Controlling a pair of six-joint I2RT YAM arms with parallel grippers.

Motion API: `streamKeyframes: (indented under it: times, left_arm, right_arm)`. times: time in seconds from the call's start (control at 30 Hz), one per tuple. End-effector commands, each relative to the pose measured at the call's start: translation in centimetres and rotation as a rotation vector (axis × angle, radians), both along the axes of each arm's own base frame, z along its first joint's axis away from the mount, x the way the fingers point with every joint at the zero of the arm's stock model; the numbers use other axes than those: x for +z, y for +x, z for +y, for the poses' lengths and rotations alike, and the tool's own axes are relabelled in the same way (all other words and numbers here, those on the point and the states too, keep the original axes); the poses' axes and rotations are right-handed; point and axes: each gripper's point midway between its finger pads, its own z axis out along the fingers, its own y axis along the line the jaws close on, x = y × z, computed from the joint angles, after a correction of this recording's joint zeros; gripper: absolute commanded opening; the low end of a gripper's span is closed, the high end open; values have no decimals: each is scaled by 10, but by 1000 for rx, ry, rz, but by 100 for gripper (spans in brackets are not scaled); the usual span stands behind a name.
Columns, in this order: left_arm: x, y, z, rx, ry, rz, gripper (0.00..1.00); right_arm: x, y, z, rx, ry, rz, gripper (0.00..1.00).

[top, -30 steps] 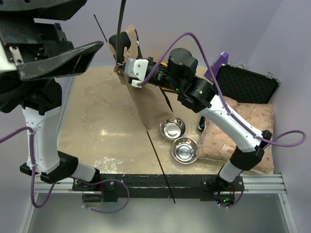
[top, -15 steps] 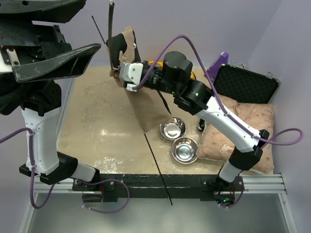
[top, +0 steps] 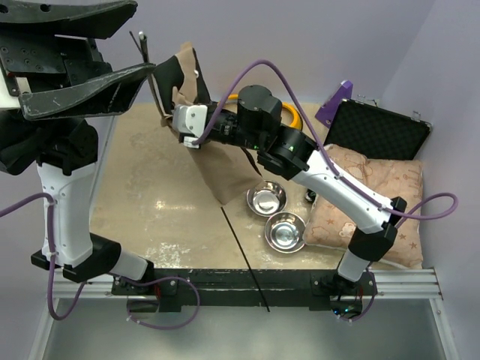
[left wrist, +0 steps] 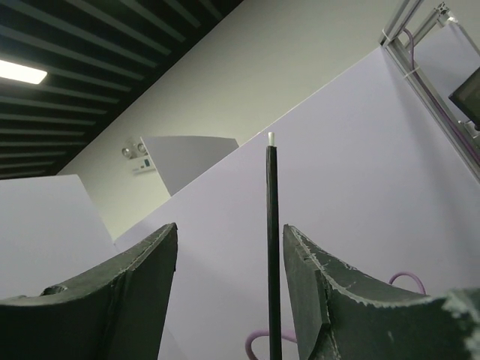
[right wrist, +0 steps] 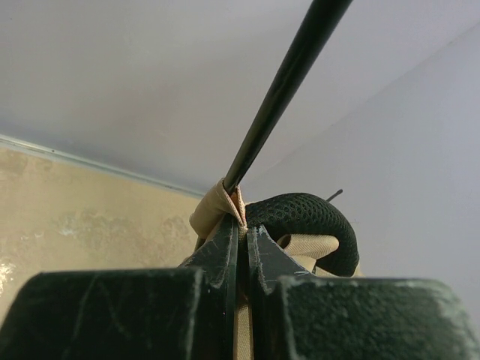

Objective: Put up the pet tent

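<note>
Against lilac walls (top: 322,37), right tool (right wrist: 241,234) pinches the pet tent (top: 223,166); left tool (left wrist: 229,229) gapes around its pole (left wrist: 272,247).

Nothing legible: no text, label, brand, number or sign to read in any of the three views.

A: Top view is bright and evenly lit, with soft shadows; there's glare on the bowls (top: 285,231).
B: The left wrist view faces a ceiling lamp (left wrist: 19,71), its fingers (left wrist: 105,307) dark and soft-edged.
A: On the right wrist, the fingers (right wrist: 112,315) blur black; the tent (right wrist: 217,206) and pole (right wrist: 292,67) are sharper.
</note>
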Motion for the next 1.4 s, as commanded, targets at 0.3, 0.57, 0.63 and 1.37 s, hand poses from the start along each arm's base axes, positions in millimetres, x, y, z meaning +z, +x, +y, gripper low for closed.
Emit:
streamKeyframes:
  times: [0.3,0.57,0.63,1.37]
  left_arm:
    - [6,-25,9,14,-25,-59,12]
    - [41,-12,48,280,-275,-64,0]
    - [49,-7,58,320,-338,-46,0]
    - [-81,129,-2,419,52,363,0]
  right_arm:
    - [44,-14,-4,19,132,-10,0]
    - [84,-64,-14,194,280,106,0]
    - [90,-74,-18,222,309,137,0]
    - [40,-121,-43,380,327,447,0]
